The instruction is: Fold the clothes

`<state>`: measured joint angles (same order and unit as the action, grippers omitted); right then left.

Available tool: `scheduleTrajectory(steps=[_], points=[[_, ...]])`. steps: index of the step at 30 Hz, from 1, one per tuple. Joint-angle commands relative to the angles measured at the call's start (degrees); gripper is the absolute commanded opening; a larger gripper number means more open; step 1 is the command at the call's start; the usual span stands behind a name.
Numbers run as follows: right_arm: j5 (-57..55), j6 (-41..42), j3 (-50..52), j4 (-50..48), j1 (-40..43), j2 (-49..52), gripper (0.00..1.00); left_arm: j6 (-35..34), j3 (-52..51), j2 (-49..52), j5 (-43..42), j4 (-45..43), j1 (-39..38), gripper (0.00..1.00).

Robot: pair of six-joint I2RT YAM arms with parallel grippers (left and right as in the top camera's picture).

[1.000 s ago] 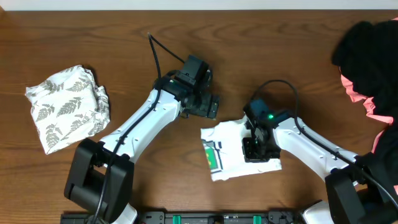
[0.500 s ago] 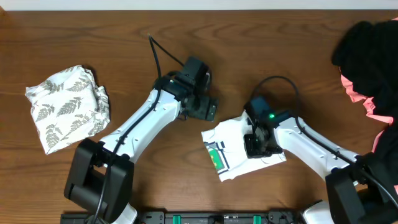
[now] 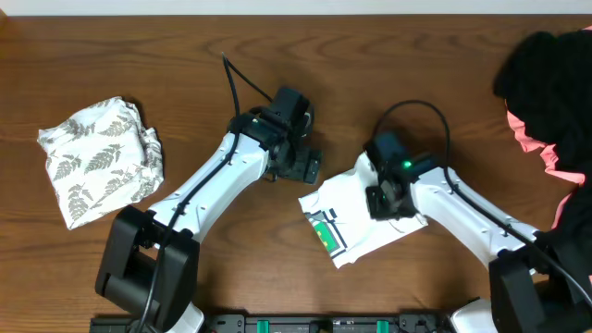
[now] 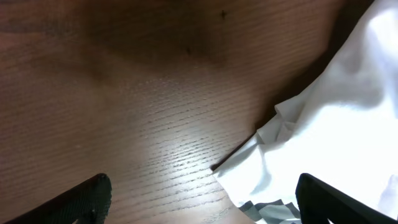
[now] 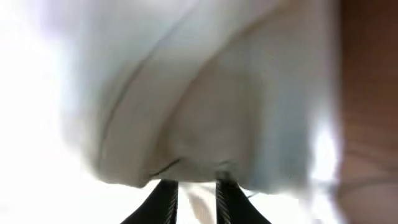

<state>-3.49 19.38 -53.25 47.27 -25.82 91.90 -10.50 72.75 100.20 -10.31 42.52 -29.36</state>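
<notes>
The white T-shirt [image 3: 350,215] lies folded small at the front middle of the table, its green print [image 3: 326,233] near the left edge. My right gripper [image 3: 384,205] presses down on its right half. In the right wrist view the right gripper's [image 5: 193,194] jaws stand a narrow gap apart, with white T-shirt [image 5: 205,106] cloth bunched over the tips and showing between them. My left gripper [image 3: 308,169] hovers just left of the shirt's far corner. Its jaws are wide open in the left wrist view [image 4: 202,208], over bare wood and the T-shirt's [image 4: 336,112] edge.
A folded leaf-print garment [image 3: 100,159] lies at the far left. A heap of black cloth [image 3: 546,79] with coral-pink cloth [image 3: 536,139] under it sits at the right edge. A black cable [image 3: 233,79] runs over the left arm.
My right gripper moved toward the far side, and the shirt shifted that way and turned with it. Its jaws parted a little. The left gripper drifted slightly nearer the shirt.
</notes>
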Motion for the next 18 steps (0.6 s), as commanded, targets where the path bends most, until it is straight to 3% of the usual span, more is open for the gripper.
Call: scheduleTrajectory(steps=[1, 6, 18], points=[[-8.7, -0.5, -1.4, -0.3, 1.2, 0.2, 0.23, 0.2, -0.2, 0.4, 0.5, 0.3, 0.2, 0.95], [-11.1, -0.6, -1.4, -2.8, 1.7, 0.2, 0.3, 0.2, -0.2, 0.4, 0.5, 0.3, 0.2, 0.95], [-11.1, -5.4, -1.4, -6.6, 1.7, 0.3, 0.37, 0.1, -0.2, 0.4, 0.5, 0.3, 0.2, 0.96]])
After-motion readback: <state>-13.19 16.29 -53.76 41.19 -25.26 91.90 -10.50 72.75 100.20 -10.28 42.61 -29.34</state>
